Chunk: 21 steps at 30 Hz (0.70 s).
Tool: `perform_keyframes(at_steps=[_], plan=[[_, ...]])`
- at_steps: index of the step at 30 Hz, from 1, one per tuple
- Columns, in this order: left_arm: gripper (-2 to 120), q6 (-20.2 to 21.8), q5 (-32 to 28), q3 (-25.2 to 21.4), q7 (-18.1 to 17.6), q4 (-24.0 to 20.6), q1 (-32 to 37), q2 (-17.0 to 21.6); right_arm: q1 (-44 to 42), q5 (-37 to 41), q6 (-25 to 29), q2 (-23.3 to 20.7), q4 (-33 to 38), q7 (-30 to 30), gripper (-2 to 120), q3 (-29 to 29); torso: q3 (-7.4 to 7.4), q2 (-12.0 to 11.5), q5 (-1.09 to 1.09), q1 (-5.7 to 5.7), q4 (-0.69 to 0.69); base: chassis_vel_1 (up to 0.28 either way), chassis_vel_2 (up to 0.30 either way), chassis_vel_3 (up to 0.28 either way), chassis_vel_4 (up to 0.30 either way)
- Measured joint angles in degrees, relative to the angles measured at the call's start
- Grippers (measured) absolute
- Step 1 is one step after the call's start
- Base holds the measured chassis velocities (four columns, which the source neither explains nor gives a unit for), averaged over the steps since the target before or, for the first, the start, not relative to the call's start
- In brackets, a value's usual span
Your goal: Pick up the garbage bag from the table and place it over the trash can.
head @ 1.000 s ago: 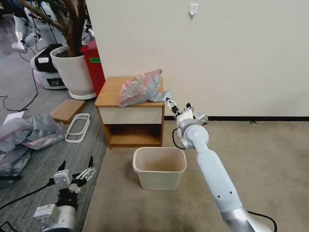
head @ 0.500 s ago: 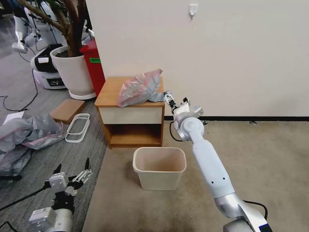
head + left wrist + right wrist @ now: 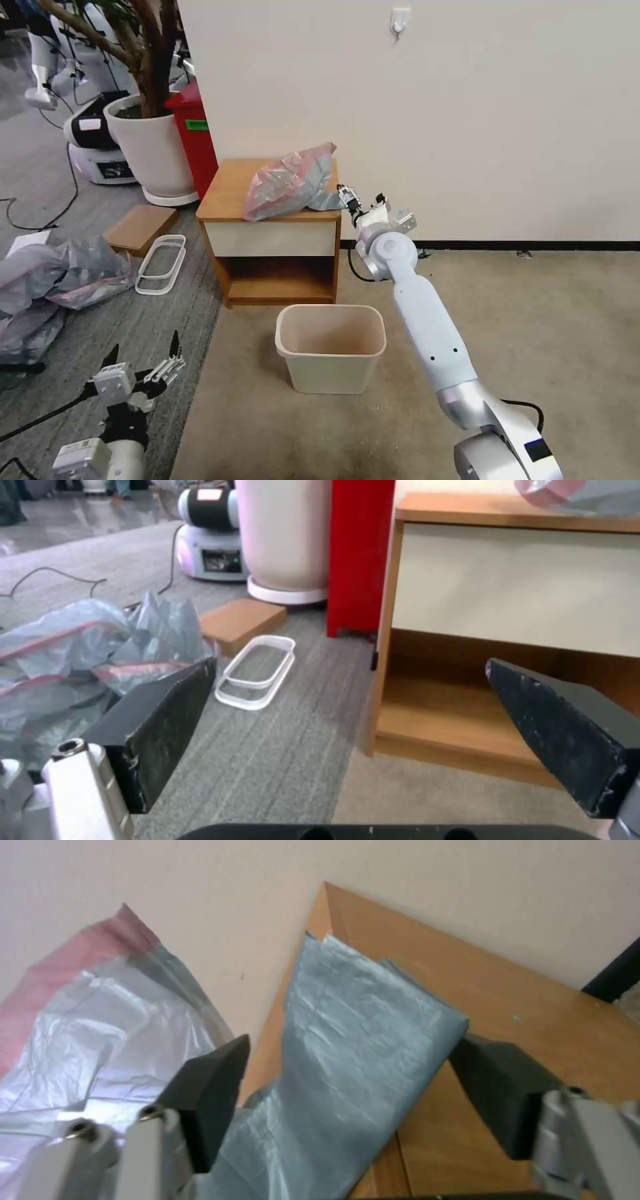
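Grey garbage bag (image 3: 360,1050) btwn R tool (image 3: 347,1100) fingers

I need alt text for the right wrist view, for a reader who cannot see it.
The open right gripper straddles a flat grey flap of the thin translucent grey garbage bag, not yet clamped. The flap overhangs the corner of the orange-brown wooden table; the bag's pinkish rim rises beside a pale wall.

wooden table (image 3: 227,190), garbage bag (image 3: 287,181) crumpled on top, overhanging its edge
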Motion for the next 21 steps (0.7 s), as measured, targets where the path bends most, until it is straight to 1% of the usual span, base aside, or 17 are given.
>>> perform_keyframes(at_steps=[2, 3, 4, 6, 8, 9, 13, 14, 17, 20, 21], plan=[[100, -0.02, 0.12, 0.03, 0.0, 0.0, 0.0, -0.12, 0.0, -0.04, 0.11, 0.26, -0.28, -0.17, 68, 0.0, 0.0, 0.0, 0.0, 0.0, 0.0, 0.0, 0.0, 0.0, 0.0], [100, -0.05, 0.18, 0.03, 0.0, 0.0, 0.01, -0.21, 0.0, -0.1, 0.2, 0.44, -0.42, -0.25, 61, -0.01, 0.0, 0.0, 0.0, 0.0, 0.0, 0.0, 0.0, 0.0, 0.0], [100, -0.05, 0.18, 0.03, 0.0, 0.0, 0.01, -0.21, 0.0, -0.1, 0.2, 0.44, -0.42, -0.25, 61, -0.01, 0.0, 0.0, 0.0, 0.0, 0.0, 0.0, 0.0, 0.0, 0.0], [100, -0.13, 0.26, 0.02, 0.0, 0.0, 0.09, -0.33, 0.05, -0.18, 0.3, 0.7, -0.6, -0.35, 54, -0.02, 0.0, 0.0, 0.0, 0.0, 0.0, 0.0, 0.0, 0.0, 0.0], [100, -0.23, 0.32, -0.03, 0.0, 0.0, 0.26, -0.4, 0.31, -0.26, 0.45, 0.92, -0.8, -0.42, 44, 0.01, 0.0, 0.0, 0.0, 0.0, 0.0, 0.0, 0.0, 0.0, 0.0], [100, -0.23, 0.32, -0.03, 0.0, 0.0, 0.26, -0.4, 0.31, -0.26, 0.45, 0.92, -0.8, -0.42, 44, 0.01, 0.0, 0.0, 0.0, 0.0, 0.0, 0.0, 0.0, 0.0, 0.0], [100, -0.44, 0.48, -0.17, 0.0, 0.01, 0.4, -0.55, 0.52, -0.42, 0.84, 1.14, -1.0, -0.6, 26, 0.07, 0.0, 0.0, 0.0, 0.0, 0.0, 0.0, 0.0, 0.0, 0.0], [100, -0.44, 0.48, -0.17, 0.0, 0.01, 0.4, -0.55, 0.52, -0.42, 0.84, 1.14, -1.0, -0.6, 26, 0.07, 0.0, 0.0, 0.0, 0.0, 0.0, 0.0, 0.0, 0.0, 0.0], [100, -0.6, 1.03, -0.05, 0.0, 0.27, 0.4, -0.65, 0.51, -0.56, 1.12, 1.14, -1.07, -0.8, 11, 0.12, 0.0, 0.0, 0.0, 0.0, 0.0, 0.0, 0.0, 0.0, 0.0], [100, -0.68, 1.27, 0.1, 0.0, 0.41, 0.36, -0.76, 0.38, -0.79, 1.34, 1.07, -1.13, -0.93, 8, 0.14, 0.0, 0.0, 0.0, 0.0, 0.0, 0.0, 0.0, 0.0, 0.0], [100, -0.73, 1.36, 0.19, 0.01, 0.48, 0.35, -0.81, 0.3, -1.02, 1.44, 1.0, -1.13, -1.05, 3, 0.16, 0.0, 0.0, 0.0, 0.0, 0.0, 0.0, 0.0, 0.0, 0.0]])
